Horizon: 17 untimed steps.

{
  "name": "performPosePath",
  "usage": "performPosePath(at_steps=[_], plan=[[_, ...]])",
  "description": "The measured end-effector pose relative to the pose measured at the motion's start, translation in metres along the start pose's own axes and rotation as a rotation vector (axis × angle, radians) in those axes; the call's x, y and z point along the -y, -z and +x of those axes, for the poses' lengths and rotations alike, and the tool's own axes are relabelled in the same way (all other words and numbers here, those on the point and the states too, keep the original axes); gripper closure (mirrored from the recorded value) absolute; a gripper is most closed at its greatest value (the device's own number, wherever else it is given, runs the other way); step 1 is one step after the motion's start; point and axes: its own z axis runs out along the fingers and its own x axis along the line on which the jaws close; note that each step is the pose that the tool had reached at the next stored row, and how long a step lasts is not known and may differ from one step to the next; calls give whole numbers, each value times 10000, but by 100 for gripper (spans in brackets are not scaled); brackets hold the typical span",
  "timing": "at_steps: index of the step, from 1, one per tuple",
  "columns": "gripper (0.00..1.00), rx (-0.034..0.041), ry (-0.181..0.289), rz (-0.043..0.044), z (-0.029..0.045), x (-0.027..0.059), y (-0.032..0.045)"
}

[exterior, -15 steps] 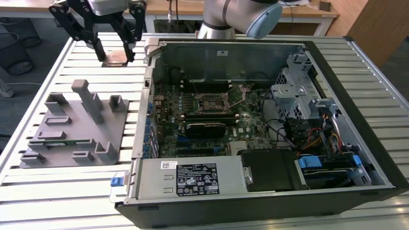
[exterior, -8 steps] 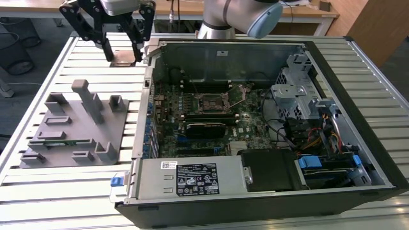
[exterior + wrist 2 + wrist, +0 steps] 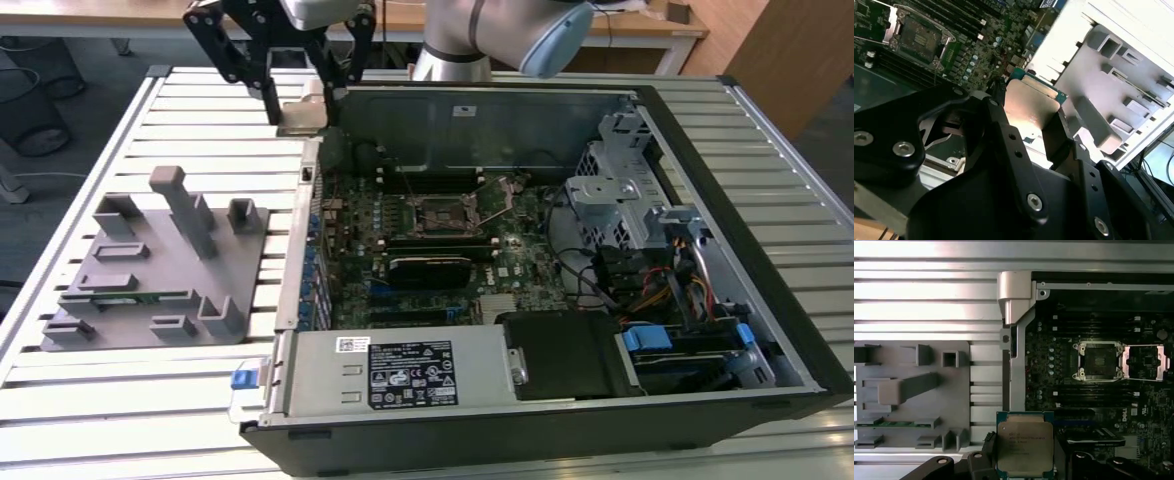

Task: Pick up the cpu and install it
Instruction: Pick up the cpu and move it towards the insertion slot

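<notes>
My gripper [image 3: 304, 108] is shut on the cpu [image 3: 302, 113], a flat square chip with a silver-grey top. It hangs in the air over the case's wall at the exterior view's far left corner. In both wrist views the cpu [image 3: 1025, 442] [image 3: 1030, 106] sits between the black fingers [image 3: 986, 446]. The motherboard's socket [image 3: 438, 214] [image 3: 1098, 360] [image 3: 919, 35] lies open inside the case, its metal frame [image 3: 1146, 360] folded back, apart from the cpu.
The open computer case [image 3: 747, 250] lies on a slatted white table [image 3: 160, 420]. A grey fixture block [image 3: 160, 265] [image 3: 909, 390] stands on the exterior view's left, with a green memory stick [image 3: 891, 423] in a slot. A drive cage [image 3: 627, 190] and cables [image 3: 654, 285] fill the case's right side.
</notes>
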Motion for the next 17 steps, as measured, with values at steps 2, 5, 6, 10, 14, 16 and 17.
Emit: performPosePath(at_steps=[2,5,6,10,14,16,17], plan=[[46,0,1,0,-81,-11,-2],[46,0,1,0,-199,-31,-5],[46,0,1,0,-236,-37,-6],[46,0,0,1,-400,-58,-9],[46,1,0,0,-544,-66,-13],[46,0,2,0,-619,-69,-15],[46,1,1,-1,-655,-70,-17]])
